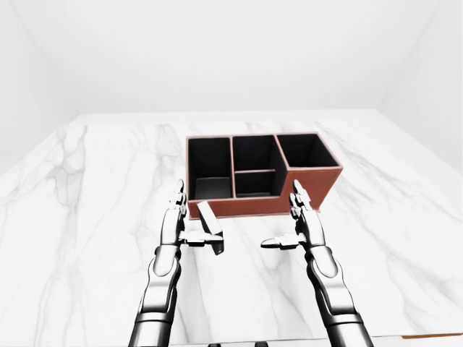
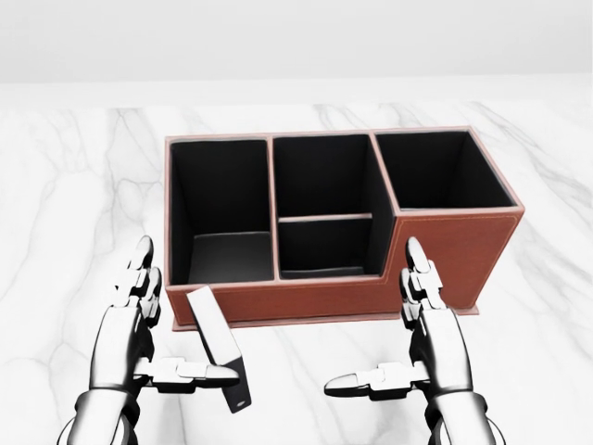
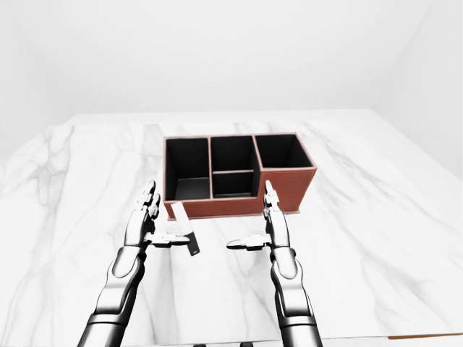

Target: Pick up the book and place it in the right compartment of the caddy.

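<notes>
A brown leather caddy [image 2: 315,298] with black compartments stands on the marble table. Its right compartment [image 2: 443,171] is the tallest and shows nothing inside. A thin dark book [image 2: 215,345] stands tilted on the table, just below the caddy's left compartment in the head view. My left hand [image 2: 178,332] is open beside the book, fingers up; its thumb crosses the book's lower end, and I cannot tell whether they touch. Below the caddy's right end, my right hand [image 2: 382,336] is open too, holding nothing.
The white marble table [image 1: 87,188] spreads wide on all sides of the caddy. Its near edge runs along the bottom of the left-eye view, with a strip of brown floor [image 1: 434,336] at the bottom right. Plain white walls stand behind.
</notes>
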Robot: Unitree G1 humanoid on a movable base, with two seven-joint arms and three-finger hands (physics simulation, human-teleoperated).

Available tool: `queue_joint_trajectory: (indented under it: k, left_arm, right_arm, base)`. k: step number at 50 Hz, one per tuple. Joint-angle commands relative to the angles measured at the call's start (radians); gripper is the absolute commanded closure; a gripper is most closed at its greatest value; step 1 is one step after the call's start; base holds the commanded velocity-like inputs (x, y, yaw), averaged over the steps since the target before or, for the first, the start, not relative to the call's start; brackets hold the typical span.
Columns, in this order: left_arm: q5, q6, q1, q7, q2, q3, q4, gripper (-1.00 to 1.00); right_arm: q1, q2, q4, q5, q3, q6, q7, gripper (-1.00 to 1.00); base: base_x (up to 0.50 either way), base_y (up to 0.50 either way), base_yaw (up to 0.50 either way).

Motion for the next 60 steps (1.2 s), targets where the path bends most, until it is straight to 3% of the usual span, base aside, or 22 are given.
queue_joint_trajectory:
  k: [1,15,23,60]
  left_arm:
    - [0.016,0.0,0.019,0.018,-0.002,-0.001,-0.07,-1.0]
    - [0.046,0.0,0.097,0.062,-0.009,0.014,-0.471,-1.0]
    - [0.027,0.0,0.156,0.004,-0.02,-0.028,-0.603,-1.0]
    - [0.054,0.0,0.144,0.003,-0.023,-0.039,-0.541,-1.0]
  right_arm:
    - [0.019,-0.004,-0.066,-0.038,0.008,0.0,-0.012,-1.0]
    - [0.098,0.01,-0.406,-0.097,0.02,0.0,-0.037,-1.0]
    - [0.117,0.012,-0.497,-0.115,0.025,0.0,-0.041,-1.0]
    - [0.123,0.012,-0.46,-0.127,0.047,0.0,-0.024,-1.0]
  base:
    - [0.0,0.0,0.0]
    - [0.0,0.0,0.0]
    - [0.0,0.0,0.0]
    - [0.0,0.0,0.0]
